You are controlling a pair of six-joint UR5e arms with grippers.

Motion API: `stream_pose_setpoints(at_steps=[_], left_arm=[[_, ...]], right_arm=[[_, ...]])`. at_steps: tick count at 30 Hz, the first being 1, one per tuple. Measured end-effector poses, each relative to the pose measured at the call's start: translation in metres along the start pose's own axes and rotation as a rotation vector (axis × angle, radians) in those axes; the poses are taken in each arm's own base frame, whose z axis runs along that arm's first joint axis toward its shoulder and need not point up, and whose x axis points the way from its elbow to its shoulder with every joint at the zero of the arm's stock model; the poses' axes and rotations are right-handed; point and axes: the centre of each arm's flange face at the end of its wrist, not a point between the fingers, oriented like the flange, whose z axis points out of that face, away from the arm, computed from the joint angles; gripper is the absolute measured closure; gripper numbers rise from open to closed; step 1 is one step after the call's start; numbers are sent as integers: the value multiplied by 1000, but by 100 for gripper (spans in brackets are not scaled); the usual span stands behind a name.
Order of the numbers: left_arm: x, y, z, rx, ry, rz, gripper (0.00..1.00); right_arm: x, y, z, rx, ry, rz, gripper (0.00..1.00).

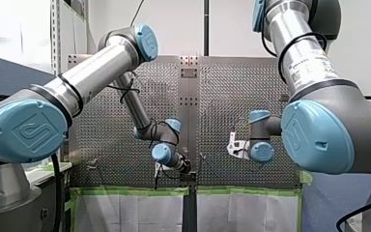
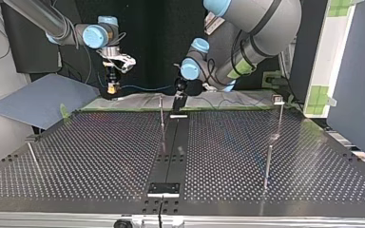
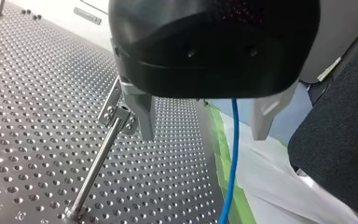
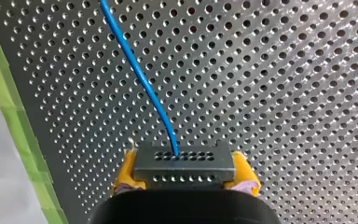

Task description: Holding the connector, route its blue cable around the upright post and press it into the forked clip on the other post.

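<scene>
Pinched between yellow pads of right gripper (image 4: 185, 178): grey connector (image 4: 184, 161), blue cable (image 4: 140, 79) leading off over perforated table (image 4: 284, 93). Spread astride cable, just beside post (image 3: 95, 163): left gripper (image 3: 203, 135). Keep pinch firm, cable lightly taut; swing wide round post, avoiding snags.

The front view was bright and evenly lit, with soft highlights running along the metal tubes of the left arm (image 1: 94, 72) and the right arm (image 1: 302, 53). In the top view the backdrop was dark, and the perforated bench (image 2: 100, 152) carried a pale sheen. The black body of the left gripper (image 3: 203, 133) lay in shadow. Glare washed the bench beside the blue cable (image 4: 140, 74), and the connector (image 4: 184, 163) shone dully.
</scene>
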Motion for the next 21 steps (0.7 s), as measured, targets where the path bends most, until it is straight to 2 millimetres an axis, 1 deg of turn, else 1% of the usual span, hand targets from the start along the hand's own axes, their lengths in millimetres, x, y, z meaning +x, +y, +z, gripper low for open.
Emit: stream_pose_setpoints(at_steps=[1,2,11,16,21], left_arm=[[0,0,0,-1,-1,-1,0],[0,1,0,-1,-1,-3,0],[3,0,-1,5,-23,-50,0],[4,-3,-1,15,-51,-86,0],[3,-5,0,6,-78,-111,0]], right_arm=[[0,0,0,-1,0,-2,84],[0,1,0,-1,-1,-5,82],[-5,-4,-1,25,-12,-34,82],[-19,-6,-3,43,-35,-46,82],[-25,-9,-5,58,-46,-49,82]])
